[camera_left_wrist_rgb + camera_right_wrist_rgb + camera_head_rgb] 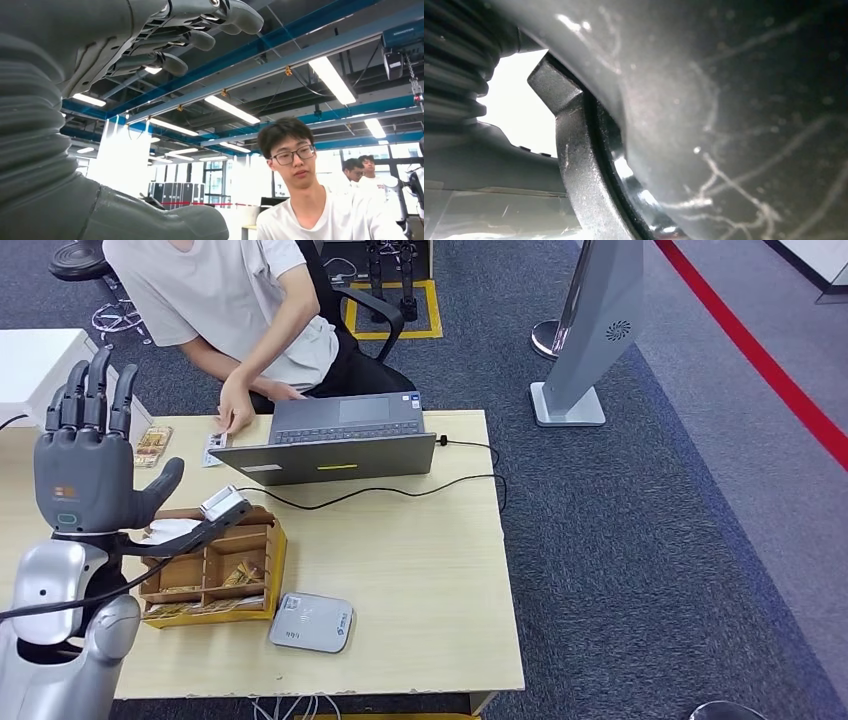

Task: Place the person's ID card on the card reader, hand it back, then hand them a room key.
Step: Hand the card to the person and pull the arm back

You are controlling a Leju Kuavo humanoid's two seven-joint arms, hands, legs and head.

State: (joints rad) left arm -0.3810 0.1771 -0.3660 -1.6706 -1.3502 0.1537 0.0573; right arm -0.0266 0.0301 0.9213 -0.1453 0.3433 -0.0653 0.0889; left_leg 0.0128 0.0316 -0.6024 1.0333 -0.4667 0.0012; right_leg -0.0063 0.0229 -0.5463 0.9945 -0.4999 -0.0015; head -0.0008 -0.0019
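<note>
The left hand (85,465) was raised above the table's (420,570) left side, fingers spread, holding nothing. The person's hand (235,405) rested on the ID card (215,448) at the far edge; the card reader (311,622) lay near. The right hand's fingers could not be told

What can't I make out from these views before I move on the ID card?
- ID card: head view, too small to read, part under the person's hand.
- Right robot hand: right wrist view, a dark curved surface blocks the lens; its state cannot be told.
- Box contents: head view, partly behind the left robot hand and thumb.
- Card reader markings: too small.
</note>
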